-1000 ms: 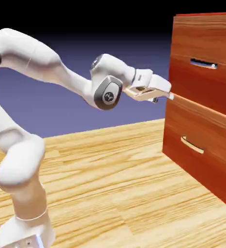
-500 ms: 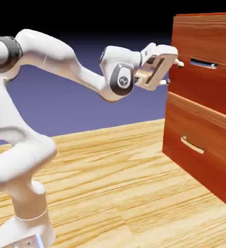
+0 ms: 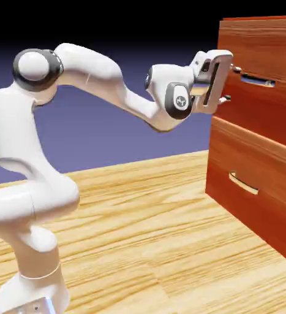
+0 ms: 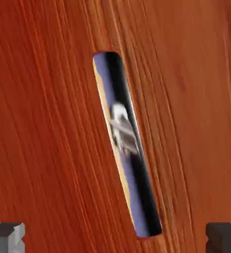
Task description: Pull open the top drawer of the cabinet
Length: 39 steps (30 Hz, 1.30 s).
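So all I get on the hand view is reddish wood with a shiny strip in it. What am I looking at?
Observer: The top drawer of a cabinet; the strip is its bar handle.
Operator: Is that the only drawer?
Observer: No, a second drawer sits below it, with a curved pale handle.
Operator: And the claw?
Observer: The gripper is open, one finger above the other, at the bar handle's near end and not closed on it.
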Each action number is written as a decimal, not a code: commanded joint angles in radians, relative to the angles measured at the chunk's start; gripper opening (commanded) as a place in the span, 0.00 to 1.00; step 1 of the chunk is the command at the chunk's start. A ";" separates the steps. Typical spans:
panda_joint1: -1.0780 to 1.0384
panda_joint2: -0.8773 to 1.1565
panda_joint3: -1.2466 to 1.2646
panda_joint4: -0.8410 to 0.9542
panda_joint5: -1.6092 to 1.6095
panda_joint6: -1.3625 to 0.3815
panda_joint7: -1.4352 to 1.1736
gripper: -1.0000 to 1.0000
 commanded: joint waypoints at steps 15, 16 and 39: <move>-0.478 -0.015 0.430 0.256 -0.051 0.096 -0.142 0.50; -0.514 -0.027 0.458 0.285 -0.060 0.088 -0.128 0.50; -0.020 0.071 0.059 -0.031 0.030 0.161 -0.268 0.00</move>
